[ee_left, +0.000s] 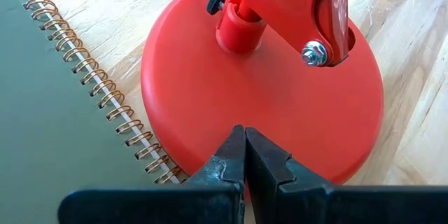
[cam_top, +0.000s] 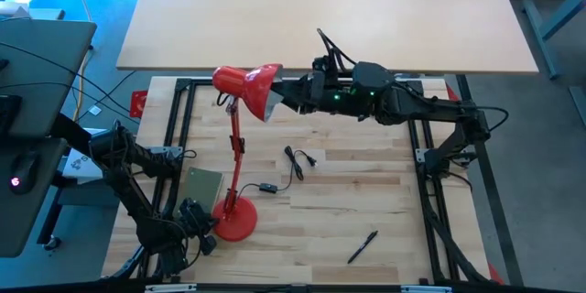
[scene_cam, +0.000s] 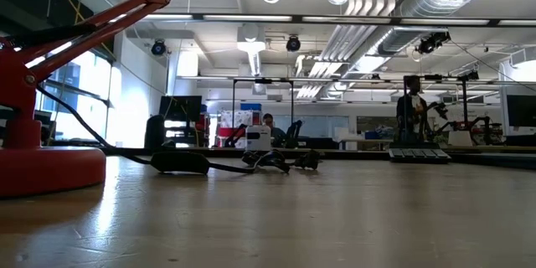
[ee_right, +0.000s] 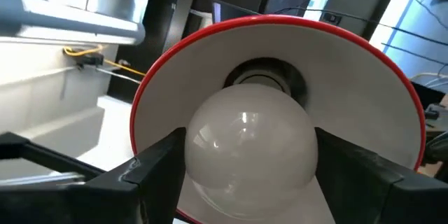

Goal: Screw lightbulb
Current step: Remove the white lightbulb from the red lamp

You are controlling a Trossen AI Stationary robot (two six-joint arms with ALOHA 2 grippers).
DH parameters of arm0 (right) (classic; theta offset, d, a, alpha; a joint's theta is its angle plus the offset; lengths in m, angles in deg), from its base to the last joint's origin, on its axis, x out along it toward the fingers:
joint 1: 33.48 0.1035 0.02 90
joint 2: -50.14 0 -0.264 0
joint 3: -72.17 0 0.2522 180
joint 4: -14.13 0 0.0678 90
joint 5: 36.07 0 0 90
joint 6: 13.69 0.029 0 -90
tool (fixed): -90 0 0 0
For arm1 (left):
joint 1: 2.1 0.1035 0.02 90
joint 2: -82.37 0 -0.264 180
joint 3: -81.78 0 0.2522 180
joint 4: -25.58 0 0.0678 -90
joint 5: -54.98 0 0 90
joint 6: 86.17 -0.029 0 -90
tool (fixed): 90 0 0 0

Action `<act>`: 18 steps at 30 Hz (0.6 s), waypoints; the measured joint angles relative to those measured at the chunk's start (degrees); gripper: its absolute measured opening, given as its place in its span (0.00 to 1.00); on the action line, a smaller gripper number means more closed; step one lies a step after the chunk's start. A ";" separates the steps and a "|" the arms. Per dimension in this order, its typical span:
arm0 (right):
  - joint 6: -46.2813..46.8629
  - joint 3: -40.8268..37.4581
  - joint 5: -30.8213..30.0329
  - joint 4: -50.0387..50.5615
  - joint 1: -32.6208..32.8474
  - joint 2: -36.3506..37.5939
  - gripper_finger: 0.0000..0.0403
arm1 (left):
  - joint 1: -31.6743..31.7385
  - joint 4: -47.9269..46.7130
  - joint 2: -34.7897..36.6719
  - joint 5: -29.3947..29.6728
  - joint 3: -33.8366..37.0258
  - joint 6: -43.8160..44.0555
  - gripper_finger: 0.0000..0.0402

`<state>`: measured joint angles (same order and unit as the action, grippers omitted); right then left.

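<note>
Right pincer point(ee_right: 245, 164) pinching white rounded glass lightbulb point(ee_right: 245, 147), base aimed into red metal lamp shade point(ee_right: 280, 56) socket ahead, for threading. Left pincer point(ee_left: 245, 157) pressed together, pinning red round lamp base point(ee_left: 280, 105) beneath against turning.

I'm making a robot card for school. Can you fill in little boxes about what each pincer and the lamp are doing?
right pincer: fingers on both sides of the lightbulb, at the shade's mouth
lightbulb: base at the socket inside the red lamp shade
left pincer: shut, over the lamp base
beside base: green spiral notebook
also on table: black pen
</note>
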<state>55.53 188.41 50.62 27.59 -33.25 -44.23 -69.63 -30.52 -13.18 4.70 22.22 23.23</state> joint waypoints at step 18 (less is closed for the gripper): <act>-22.41 -0.01 4.54 4.07 -0.26 0.00 0.67 | 0.00 0.11 0.00 -0.02 0.00 -0.02 0.00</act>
<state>33.12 188.40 55.16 31.65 -33.51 -44.23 -69.63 -30.41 -13.18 4.68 22.22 23.21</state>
